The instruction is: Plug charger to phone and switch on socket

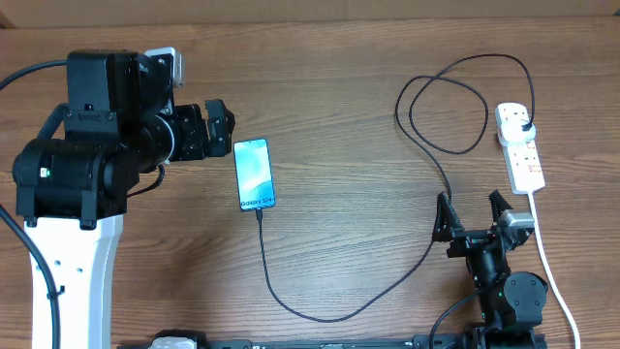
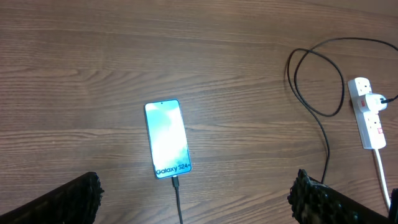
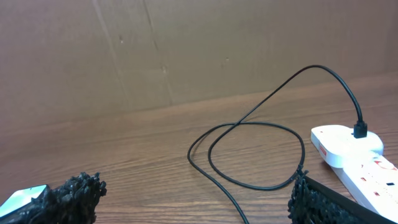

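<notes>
Looking from overhead, the phone [image 1: 255,174] lies flat on the wooden table [image 1: 349,58], screen lit, just beside the left gripper [image 1: 225,129]. The charger [image 1: 261,228] leaves the phone's lower edge, sweeps round the near side of the table, rises past the right gripper [image 1: 472,215], makes a loop and ends at the far end of the socket [image 1: 521,150]. The right gripper's jaws stand wide with nothing between them, and the cable runs close by one finger

From the left wrist, the left gripper [image 2: 196,186] is spread wide and empty, its fingers [image 2: 68,199] at the two bottom corners. The phone [image 2: 166,138] lies between and beyond them, with the charger [image 2: 178,199] meeting its lower edge. The socket [image 2: 367,121] sits well apart at the right edge

From the right wrist, the right gripper [image 3: 196,186] is likewise wide and holds nothing. The charger [image 3: 249,124] loops on the table ahead, and its end enters a white block on the socket [image 3: 354,155] at the right. A corner of the phone [image 3: 25,196] shows at the lower left. Whether the socket's switch is on cannot be told
</notes>
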`<action>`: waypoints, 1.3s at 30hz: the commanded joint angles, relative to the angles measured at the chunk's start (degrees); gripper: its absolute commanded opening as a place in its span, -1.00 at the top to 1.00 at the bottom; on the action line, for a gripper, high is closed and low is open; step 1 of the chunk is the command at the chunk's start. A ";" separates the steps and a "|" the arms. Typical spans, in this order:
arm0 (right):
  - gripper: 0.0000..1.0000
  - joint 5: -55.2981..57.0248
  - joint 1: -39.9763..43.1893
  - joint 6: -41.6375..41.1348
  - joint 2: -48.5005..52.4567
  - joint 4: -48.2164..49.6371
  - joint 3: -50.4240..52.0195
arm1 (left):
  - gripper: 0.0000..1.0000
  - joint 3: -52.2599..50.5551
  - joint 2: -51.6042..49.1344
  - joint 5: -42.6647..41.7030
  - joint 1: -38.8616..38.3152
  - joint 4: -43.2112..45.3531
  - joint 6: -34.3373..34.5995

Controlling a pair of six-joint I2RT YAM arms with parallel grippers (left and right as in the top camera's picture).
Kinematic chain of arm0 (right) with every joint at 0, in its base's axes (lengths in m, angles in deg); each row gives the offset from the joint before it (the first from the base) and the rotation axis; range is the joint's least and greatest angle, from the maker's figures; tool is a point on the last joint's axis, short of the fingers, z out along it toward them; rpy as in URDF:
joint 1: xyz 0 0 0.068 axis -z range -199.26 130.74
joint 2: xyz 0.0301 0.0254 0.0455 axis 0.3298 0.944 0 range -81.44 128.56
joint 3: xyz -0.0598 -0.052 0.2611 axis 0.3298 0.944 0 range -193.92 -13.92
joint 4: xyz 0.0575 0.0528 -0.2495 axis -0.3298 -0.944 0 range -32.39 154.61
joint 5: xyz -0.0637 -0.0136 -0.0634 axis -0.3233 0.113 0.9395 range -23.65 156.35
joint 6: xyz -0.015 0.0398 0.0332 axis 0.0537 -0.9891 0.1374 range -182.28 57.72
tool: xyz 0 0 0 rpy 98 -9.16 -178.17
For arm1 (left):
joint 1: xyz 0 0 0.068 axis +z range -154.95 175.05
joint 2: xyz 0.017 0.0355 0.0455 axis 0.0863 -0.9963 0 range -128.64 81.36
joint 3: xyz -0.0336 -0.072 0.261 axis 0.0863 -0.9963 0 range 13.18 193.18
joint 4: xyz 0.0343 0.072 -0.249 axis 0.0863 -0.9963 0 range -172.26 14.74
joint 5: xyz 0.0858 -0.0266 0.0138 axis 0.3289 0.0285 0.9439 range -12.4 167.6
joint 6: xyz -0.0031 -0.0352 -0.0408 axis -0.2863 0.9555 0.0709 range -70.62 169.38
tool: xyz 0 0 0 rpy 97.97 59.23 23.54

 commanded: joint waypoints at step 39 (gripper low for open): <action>-1.00 0.37 0.42 0.26 -1.42 0.39 0.59 | -1.00 -3.58 6.78 8.55 -0.09 4.72 -0.33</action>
